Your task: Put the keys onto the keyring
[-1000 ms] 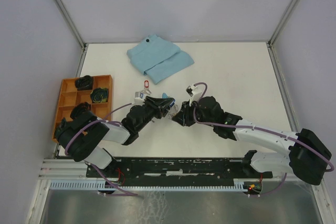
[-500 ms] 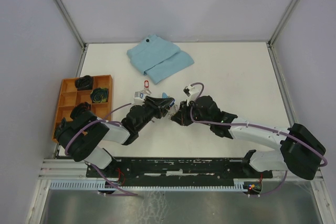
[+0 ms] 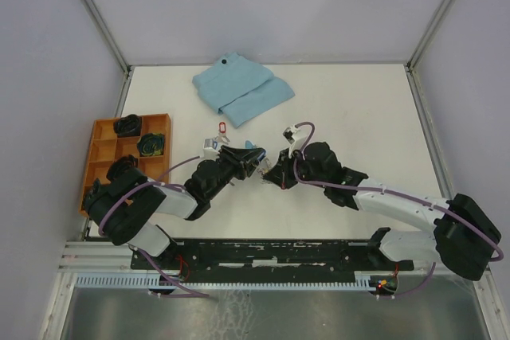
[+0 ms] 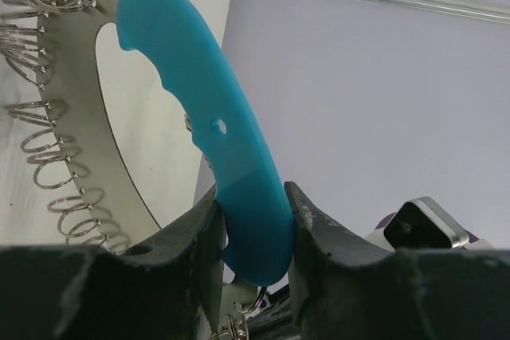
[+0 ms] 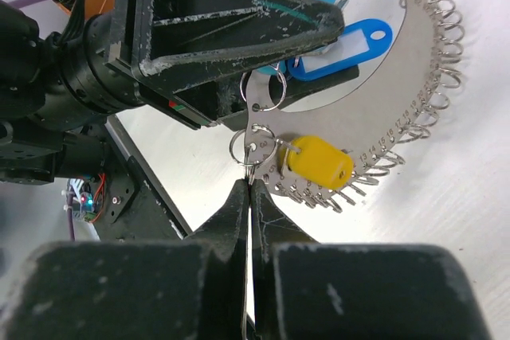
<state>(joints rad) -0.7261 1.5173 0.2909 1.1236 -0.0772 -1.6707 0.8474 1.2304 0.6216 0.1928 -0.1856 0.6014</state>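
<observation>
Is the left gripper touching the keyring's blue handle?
Touching. In the left wrist view the left gripper has both fingers pressed against the blue handle, no gap.

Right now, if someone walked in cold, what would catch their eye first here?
The two arms meet nose to nose at mid-table: the left gripper clamps the keyring by its bright blue curved strap, small wire rings fanning along its metal edge. The right gripper, fingers pinched together, sits just below a small ring beside the yellow tag. Farther back, a red-tagged key lies alone near the light-blue cloth.
</observation>
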